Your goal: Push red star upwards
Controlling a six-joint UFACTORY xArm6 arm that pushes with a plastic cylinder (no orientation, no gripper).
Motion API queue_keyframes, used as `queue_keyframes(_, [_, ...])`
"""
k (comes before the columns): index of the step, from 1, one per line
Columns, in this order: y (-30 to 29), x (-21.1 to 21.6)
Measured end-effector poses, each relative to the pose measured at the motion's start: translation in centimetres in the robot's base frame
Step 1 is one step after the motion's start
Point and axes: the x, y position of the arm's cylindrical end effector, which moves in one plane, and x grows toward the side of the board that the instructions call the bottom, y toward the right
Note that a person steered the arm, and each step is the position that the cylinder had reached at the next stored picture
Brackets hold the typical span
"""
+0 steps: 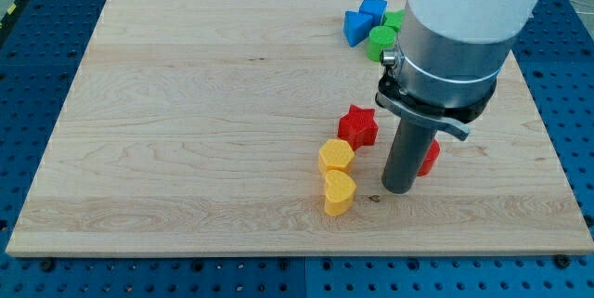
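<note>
Toward the view's right, on the wooden board [186, 103], my tip [398, 189] is resting on the surface just below and to the right of the red star [358, 126]. That placement is making sense for the job: to send the star toward the view's top, the rod has to get beneath it, and the tip is sitting lower than the star, though offset to the right, so I judge it is needing a short shift leftward before any upward stroke would catch the star squarely. The tip is not touching the star; a sliver of bare wood is showing between them.

Being a plain rod, it is gripping nothing and has nothing to open or close; it can only shove.

Close behind the rod, a second red block [430, 157] is peeking out on its right side, its shape mostly hidden. Two yellow blocks are crowding the star's lower left: a yellow hexagon-like block [336, 157] almost touching the star, and a yellow heart [339, 191] just below it. They are narrowing the room for coming in from the left.

Near the view's top, blue blocks [362, 19] and green blocks [383, 38] are clustering together, partly behind the arm, lying roughly along the star's upward path.

No containers are showing anywhere; every block is lying loose on the board.
</note>
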Motion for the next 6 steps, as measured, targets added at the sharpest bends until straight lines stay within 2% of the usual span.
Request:
queue_keyframes(1, [-5.3, -2.6])
queue_keyframes(2, [-7.5, -4.8])
queue_keyframes(6, [-0.2, -3.3])
